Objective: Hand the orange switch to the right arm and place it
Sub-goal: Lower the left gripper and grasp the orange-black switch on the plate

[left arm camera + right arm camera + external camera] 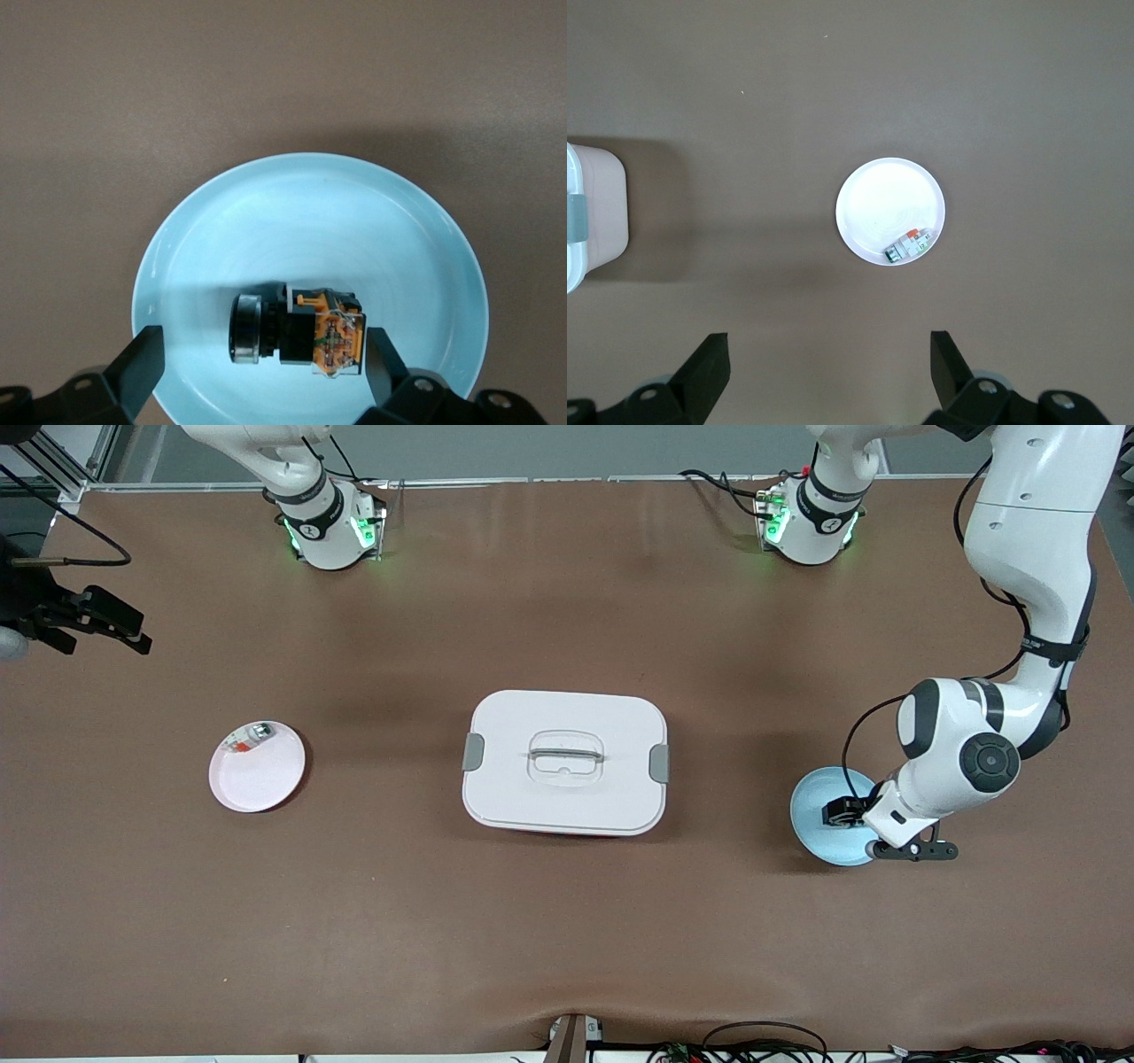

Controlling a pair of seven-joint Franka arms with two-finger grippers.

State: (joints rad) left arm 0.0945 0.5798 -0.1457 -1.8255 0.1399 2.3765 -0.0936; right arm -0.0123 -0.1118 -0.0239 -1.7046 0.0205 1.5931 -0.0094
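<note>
Brown matte surface [567,921], faintly wrinkled. Nothing transferred yet. Left end effector [261,372], fingers apart, straddles the orange switch [301,336], a blocky black body with orange face lying in the glossy pale-blue plate [811,802], near its middle. Smooth white lidded box [564,762] mid-surface. Right end effector [828,372], fingers apart, waits over bare surface near the pink plate [266,779].

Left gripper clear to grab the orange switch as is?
Probably yes. The left gripper is over the blue plate with its fingers open either side of the orange switch, and nothing lies between.
</note>
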